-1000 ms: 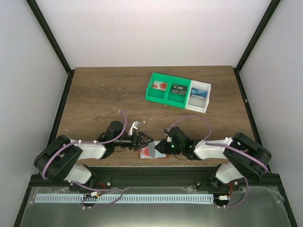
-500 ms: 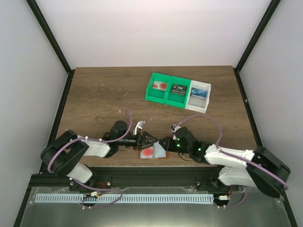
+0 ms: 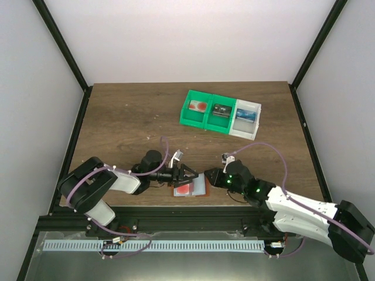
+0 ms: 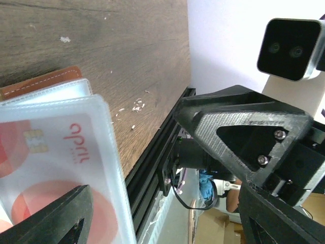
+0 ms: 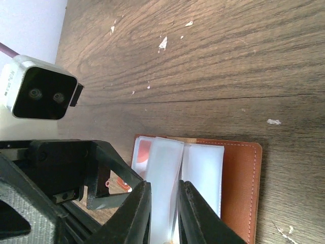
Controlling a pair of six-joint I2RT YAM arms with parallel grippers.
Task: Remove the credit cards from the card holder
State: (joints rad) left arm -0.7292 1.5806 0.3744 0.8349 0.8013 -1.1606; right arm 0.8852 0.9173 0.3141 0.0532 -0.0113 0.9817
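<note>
Looking down on a big brown wooden table [image 3: 129, 123], shut in by white walls [image 3: 176, 41] and black bars [image 3: 61, 44], with lots of bare wood toward the upper left. Near the top right of the table, a row of bins [image 3: 220, 114], green and white, well away from the work. Low in the middle of the top view, by the near edge, the card holder [image 3: 201, 188]. Lies open and flat, long side running left to right across the frame, right between the two arms. In its left half, a white card with a red round mark [image 3: 183, 188], tucked inside a clear pocket. No blue card to be seen in the holder. Coming in from the left, the left gripper [image 3: 186, 174], with fingers spread wide and holding nothing, right at the red-marked card and nearer to it than the other arm. Coming in from the right, the right gripper [image 5: 165, 187], with fingers almost together, holding nothing, just above the clear pocket leaves [image 5: 165, 157] of the holder. Looks like the step before steadying a pocket so the card can slide out. Next move likely for the left fingers: close on the card's edge and pull along the long side. Hard to tell which end of the pocket is open. Could drag the whole holder along if a pinch slips.
</note>
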